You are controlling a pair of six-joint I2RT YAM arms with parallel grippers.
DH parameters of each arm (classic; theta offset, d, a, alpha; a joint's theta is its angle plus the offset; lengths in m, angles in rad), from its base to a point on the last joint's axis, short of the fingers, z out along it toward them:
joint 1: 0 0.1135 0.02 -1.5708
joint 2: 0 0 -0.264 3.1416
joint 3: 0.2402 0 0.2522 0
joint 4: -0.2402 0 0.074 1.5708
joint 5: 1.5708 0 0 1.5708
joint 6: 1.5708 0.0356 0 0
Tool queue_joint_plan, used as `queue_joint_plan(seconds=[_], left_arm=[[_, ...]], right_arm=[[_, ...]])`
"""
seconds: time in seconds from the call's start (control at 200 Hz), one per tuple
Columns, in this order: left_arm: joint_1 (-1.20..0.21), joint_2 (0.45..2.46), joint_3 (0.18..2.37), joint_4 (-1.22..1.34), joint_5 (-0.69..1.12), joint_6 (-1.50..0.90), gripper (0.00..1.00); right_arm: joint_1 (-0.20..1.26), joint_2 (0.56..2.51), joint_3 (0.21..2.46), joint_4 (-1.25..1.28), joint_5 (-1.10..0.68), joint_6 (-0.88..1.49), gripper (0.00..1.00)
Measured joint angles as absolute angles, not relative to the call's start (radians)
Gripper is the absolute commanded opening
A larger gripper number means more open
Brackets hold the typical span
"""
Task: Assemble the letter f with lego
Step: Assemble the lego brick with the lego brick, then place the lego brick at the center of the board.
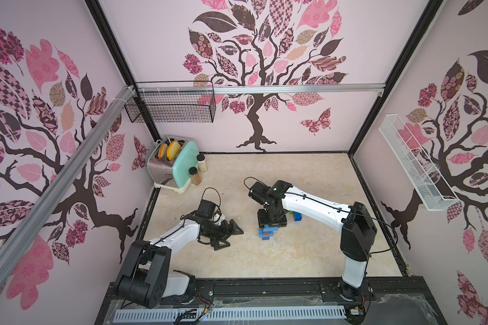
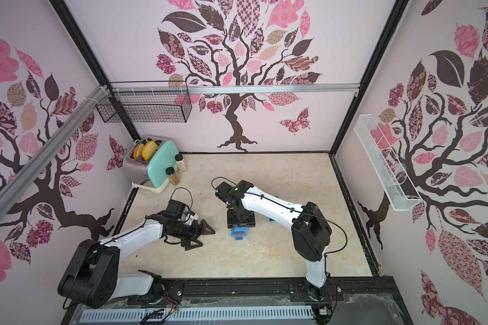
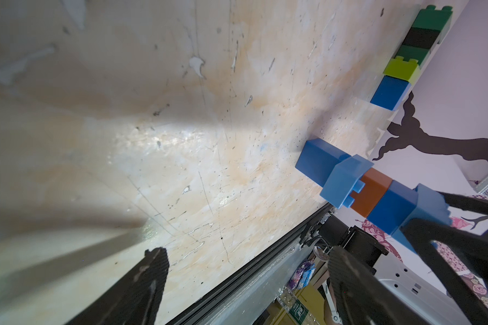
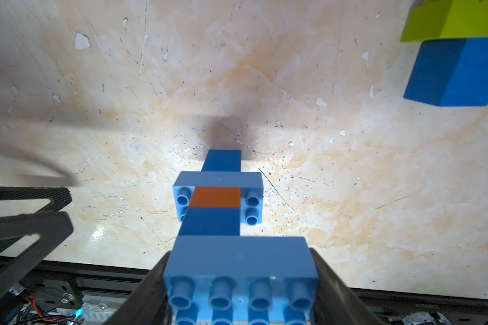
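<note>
Between right fingers [image 4: 335,294], light blue brick [image 4: 240,257]

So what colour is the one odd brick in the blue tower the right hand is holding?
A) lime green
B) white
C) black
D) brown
D: the right wrist view shows a brown brick between blue ones in the tower that the right hand grips.

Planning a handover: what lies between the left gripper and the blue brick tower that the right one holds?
Nothing: in a top view only bare tabletop separates the left gripper from the brick tower.
</note>
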State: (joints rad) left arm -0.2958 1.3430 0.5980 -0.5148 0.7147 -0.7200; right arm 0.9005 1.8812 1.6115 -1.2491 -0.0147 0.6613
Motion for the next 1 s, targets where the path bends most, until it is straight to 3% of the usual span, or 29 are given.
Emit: queue_joint_plan(seconds=[0.705,1.0], left_arm=[[-0.296,1.308,0.688,-0.564,0.664,-0.66,0.94],[-0.333,1.227,0.747,-0.542,0.567,-0.547,0.9]], right_arm=[[0.901,1.908,1.66,-1.283,-0.015,0.596,0.64],[0.869,1.931,1.735,-1.317,-0.07,0.493,0.65]])
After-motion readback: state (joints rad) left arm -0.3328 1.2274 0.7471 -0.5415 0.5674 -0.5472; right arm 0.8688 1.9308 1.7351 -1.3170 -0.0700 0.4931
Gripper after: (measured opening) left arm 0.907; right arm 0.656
